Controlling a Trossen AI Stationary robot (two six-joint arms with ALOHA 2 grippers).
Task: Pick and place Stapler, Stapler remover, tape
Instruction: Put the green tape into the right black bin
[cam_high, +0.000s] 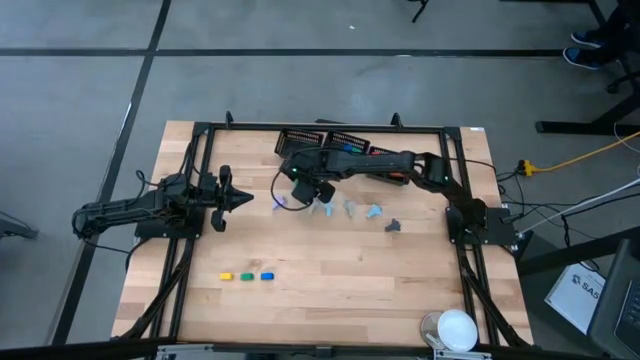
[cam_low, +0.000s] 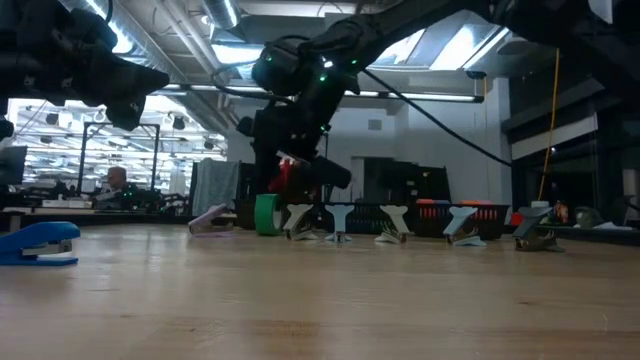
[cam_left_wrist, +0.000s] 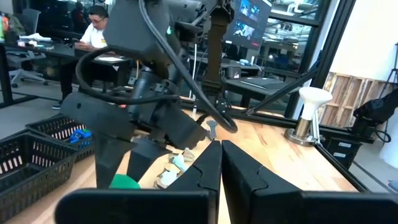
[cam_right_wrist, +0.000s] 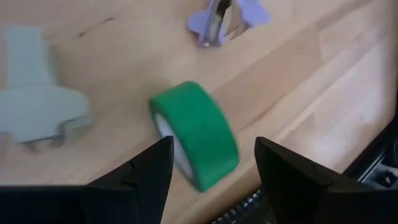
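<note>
A wooden table (cam_high: 330, 300) is ringed by a black frame (cam_high: 330, 128). Black mesh baskets (cam_high: 345, 140) sit along its far edge. A white-topped stand (cam_high: 457, 328) with a metal base occupies the near right corner. Off the table, a yellow cable (cam_high: 580, 157) runs across the grey floor, and a white printed box (cam_high: 580, 290) lies to the right. Beyond the table, a person (cam_left_wrist: 94, 28) sits at a desk.

Green tape (cam_right_wrist: 198, 134); lilac staple remover (cam_right_wrist: 224, 18).
</note>
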